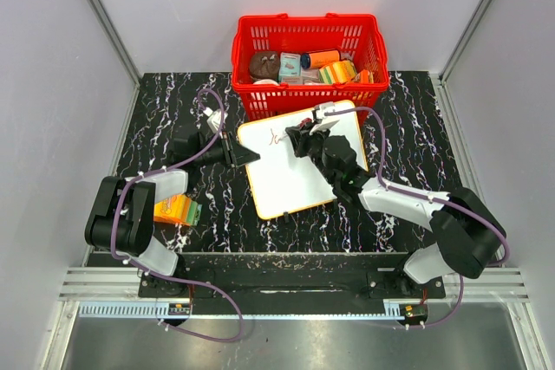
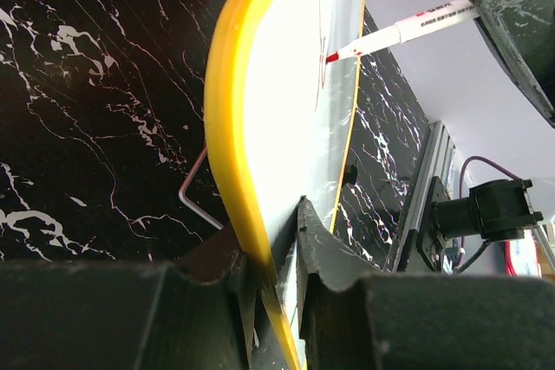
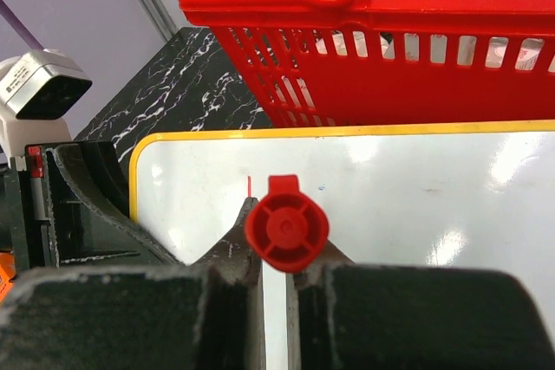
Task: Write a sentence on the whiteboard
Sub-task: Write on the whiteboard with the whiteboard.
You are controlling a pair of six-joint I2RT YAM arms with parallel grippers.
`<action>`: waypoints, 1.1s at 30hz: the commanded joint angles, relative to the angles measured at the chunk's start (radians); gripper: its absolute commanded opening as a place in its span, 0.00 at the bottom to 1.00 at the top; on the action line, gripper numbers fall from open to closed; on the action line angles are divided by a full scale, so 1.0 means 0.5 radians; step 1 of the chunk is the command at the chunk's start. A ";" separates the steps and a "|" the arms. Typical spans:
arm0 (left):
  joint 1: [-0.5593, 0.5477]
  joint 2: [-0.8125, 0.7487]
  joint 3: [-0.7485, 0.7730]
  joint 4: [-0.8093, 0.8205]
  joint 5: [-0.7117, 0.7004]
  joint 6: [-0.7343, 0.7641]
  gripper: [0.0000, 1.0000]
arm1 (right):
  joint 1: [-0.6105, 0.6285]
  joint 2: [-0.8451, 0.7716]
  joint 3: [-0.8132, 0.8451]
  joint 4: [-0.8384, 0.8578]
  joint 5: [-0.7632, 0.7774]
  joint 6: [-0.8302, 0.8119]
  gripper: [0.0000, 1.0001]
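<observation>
The whiteboard [image 1: 299,166], white with an orange-yellow rim, lies tilted on the black marble table in front of the red basket. My left gripper [image 1: 247,155] is shut on its left edge; in the left wrist view the fingers [image 2: 325,253] pinch the yellow rim [image 2: 227,127]. My right gripper [image 1: 301,139] is shut on a red marker [image 2: 408,28], its tip touching the board's upper left. The marker's red cap end [image 3: 286,224] sits between my right fingers. Of the sentence, only a few short red strokes [image 1: 276,136] show, also seen in the right wrist view [image 3: 249,185].
The red basket [image 1: 308,62] holding several items stands just behind the board, and shows in the right wrist view [image 3: 390,49]. An orange, yellow and green pack [image 1: 176,209] lies on the table by the left arm. Grey walls enclose the table.
</observation>
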 commanded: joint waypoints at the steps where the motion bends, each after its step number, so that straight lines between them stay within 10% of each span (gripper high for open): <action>1: -0.055 0.065 0.011 -0.074 -0.249 0.414 0.00 | 0.002 0.009 0.104 -0.032 0.108 -0.054 0.00; 33: -0.067 0.053 0.017 -0.120 -0.271 0.441 0.00 | -0.001 -0.212 -0.074 0.268 0.081 -0.085 0.00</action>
